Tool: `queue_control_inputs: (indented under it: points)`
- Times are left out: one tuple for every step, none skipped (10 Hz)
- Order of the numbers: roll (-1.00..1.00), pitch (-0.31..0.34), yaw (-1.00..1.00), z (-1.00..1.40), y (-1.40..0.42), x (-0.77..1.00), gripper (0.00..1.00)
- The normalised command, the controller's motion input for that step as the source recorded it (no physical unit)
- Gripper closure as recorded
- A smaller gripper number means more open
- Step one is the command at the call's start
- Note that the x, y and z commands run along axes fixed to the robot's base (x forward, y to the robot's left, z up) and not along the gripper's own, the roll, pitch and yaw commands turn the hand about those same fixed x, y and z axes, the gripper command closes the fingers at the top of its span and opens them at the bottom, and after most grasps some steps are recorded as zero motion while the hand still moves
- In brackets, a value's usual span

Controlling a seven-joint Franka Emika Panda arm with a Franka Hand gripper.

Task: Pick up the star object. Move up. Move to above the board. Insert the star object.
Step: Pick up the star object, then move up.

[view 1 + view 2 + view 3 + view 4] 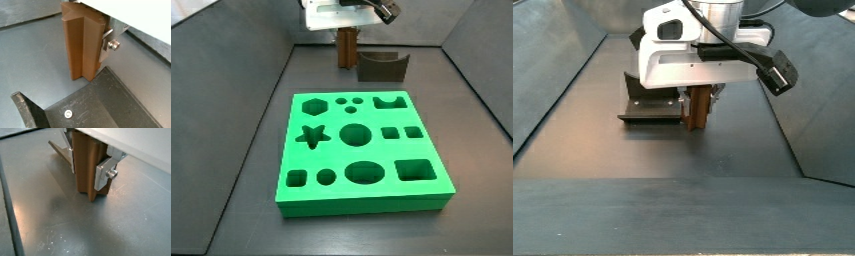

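While the dark grey floor (238, 150) spreads flat and matte across both side views, its sloping grey walls (245, 60) rise on either hand and close the work area in like a trough. Faint scuffs and pale specks show on that floor in a wrist view (60, 235). Biggest thing on it is the board (362, 152), bright green, lying flat in the near half of the floor, its star hole (314, 135) open among circles, squares, a hexagon and an oval. Well beyond the board, at the far end, stands the fixture (381, 67), a dark L-shaped bracket; in a wrist view its base plate (87, 107) with a small silver screw (67, 114) sits just below the piece. Above all this hangs the arm's white wrist housing (694, 60). And there's the gripper (88, 170), down at the far end just beside the fixture, its silver fingers (103, 174) clamped on the star object (85, 163). That ridged brown prism stands upright between the plates, its lower end close to the floor (700, 108); whether it touches, I can't tell. It stays well apart from the board, right beside the fixture (346, 45).
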Motion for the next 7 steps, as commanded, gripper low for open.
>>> queue_control_inputs:
  points:
    - [0.0, 0.0, 0.0, 0.0, 0.0, 0.0, 1.0]
    - [0.0, 0.0, 0.0, 0.0, 0.0, 0.0, 1.0]
    - [0.0, 0.0, 0.0, 0.0, 0.0, 0.0, 1.0]
    - [0.0, 0.0, 0.0, 0.83, 0.0, 0.0, 1.0]
    - [-0.02, 0.012, 0.03, 0.82, -0.06, -0.03, 1.0]
    - [-0.02, 0.023, 0.03, 0.76, -0.06, -0.06, 1.0]
    - [-0.02, 0.019, 0.03, 0.59, -0.03, -0.05, 1.0]
